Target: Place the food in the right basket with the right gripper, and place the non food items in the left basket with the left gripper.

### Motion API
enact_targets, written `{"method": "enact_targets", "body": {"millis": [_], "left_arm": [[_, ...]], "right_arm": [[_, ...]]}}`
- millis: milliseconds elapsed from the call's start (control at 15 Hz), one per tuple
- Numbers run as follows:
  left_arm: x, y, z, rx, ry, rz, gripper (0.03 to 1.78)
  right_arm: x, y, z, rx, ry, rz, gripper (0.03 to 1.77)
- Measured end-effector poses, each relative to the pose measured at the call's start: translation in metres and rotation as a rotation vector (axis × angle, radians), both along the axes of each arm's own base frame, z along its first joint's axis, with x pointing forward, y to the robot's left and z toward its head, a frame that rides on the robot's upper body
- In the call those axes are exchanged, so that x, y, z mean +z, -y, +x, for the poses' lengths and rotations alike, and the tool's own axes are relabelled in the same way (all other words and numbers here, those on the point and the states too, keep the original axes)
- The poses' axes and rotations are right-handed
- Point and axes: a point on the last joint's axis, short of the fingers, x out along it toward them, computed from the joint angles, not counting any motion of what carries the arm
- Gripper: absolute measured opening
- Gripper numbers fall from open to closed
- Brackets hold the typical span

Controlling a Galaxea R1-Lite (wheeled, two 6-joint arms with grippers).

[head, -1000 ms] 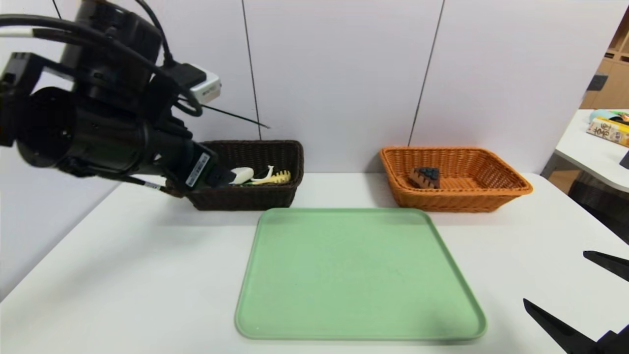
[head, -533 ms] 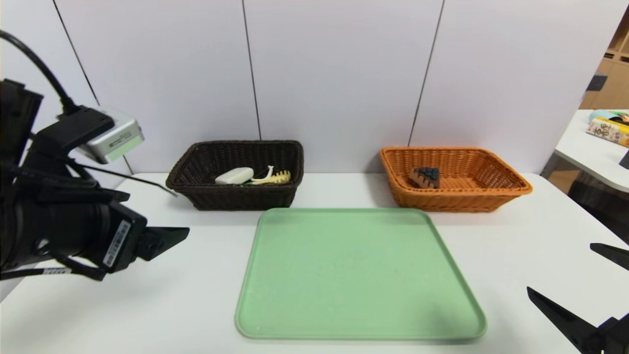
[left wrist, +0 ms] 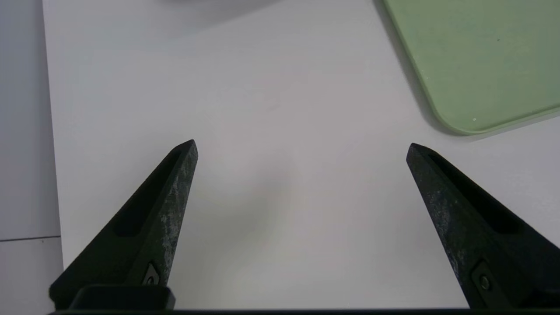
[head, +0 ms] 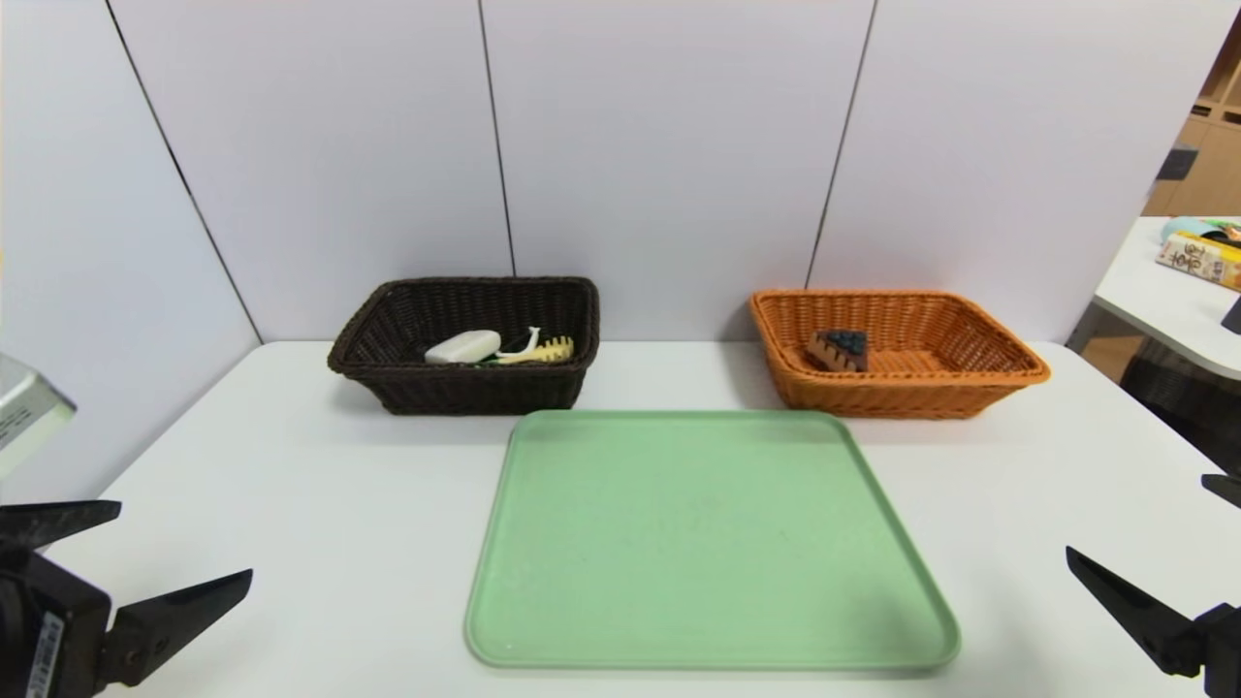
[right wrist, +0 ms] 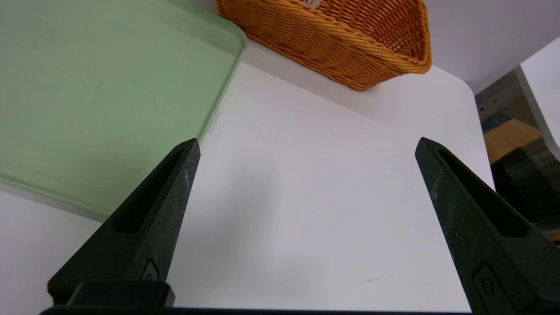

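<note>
The dark brown left basket holds a white oval item and a cream comb-like item. Inside the orange right basket lies a brown cake slice with dark topping. My left gripper hangs open and empty over the table's near left corner, its fingers wide apart above bare tabletop. Over the near right corner my right gripper is open too, with nothing between its fingertips.
A bare green tray lies in the middle of the white table; its corner shows in the left wrist view. The orange basket stands beyond the tray. A second table with a box is at far right.
My left arm has drawn back from the left basket, down and toward the near left corner, gripper open and empty. The right gripper has slid slightly toward the right edge.
</note>
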Motion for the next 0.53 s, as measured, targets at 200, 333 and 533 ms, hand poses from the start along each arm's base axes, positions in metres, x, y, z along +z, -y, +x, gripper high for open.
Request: {"method": "enact_targets", "body": {"millis": [200, 333, 533], "left_arm": [[-0.012, -0.014, -0.017, 0.063, 0.017, -0.017, 1.69], [-0.02, -0.021, -0.028, 0.111, 0.03, -0.034, 1.69], [-0.027, -0.03, -0.043, 0.178, 0.067, -0.052, 1.69]], "right_arm": [[0.001, 0.005, 0.0, -0.055, 0.011, 0.007, 1.7], [0.002, 0.01, -0.001, -0.097, 0.024, 0.013, 1.7], [0.003, 0.017, -0.006, -0.161, 0.048, 0.02, 1.7]]}}
